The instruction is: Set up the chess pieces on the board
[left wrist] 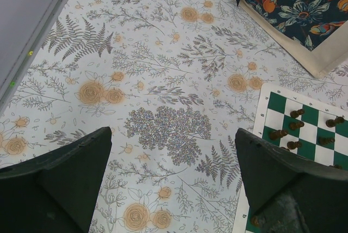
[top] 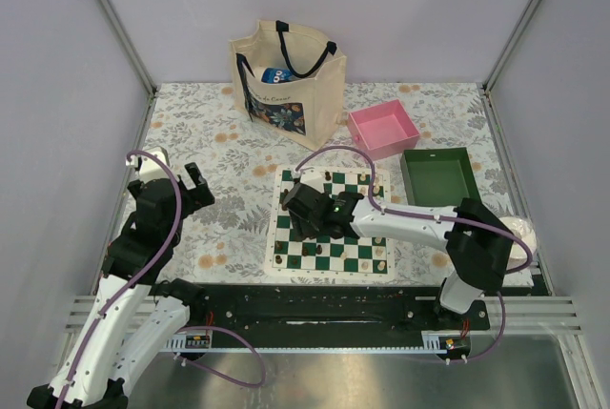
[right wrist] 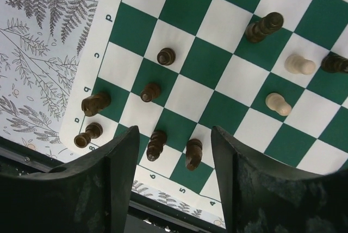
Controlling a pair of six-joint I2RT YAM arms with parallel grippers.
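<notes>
The green and white board (top: pixel 329 276) lies at the table's middle. My right gripper (top: pixel 307 214) hovers low over its left part. In the right wrist view the board (right wrist: pixel 190 97) fills most of the frame, and the right gripper (right wrist: pixel 174 157) has its jaws apart around two dark chess pieces (right wrist: pixel 156 145) (right wrist: pixel 193 153), touching neither. Other dark pieces (right wrist: pixel 166 56) stand nearby, and two cream pieces (right wrist: pixel 299 64) stand further right. My left gripper (left wrist: pixel 174 162) is open over the flowered cloth, left of the board (left wrist: pixel 276 102), holding nothing.
A cream tote bag (top: pixel 286 75) stands at the back. A pink tray (top: pixel 383 128) and a green tray (top: pixel 440 175) sit right of and behind the board. White walls and metal posts close the table in on three sides.
</notes>
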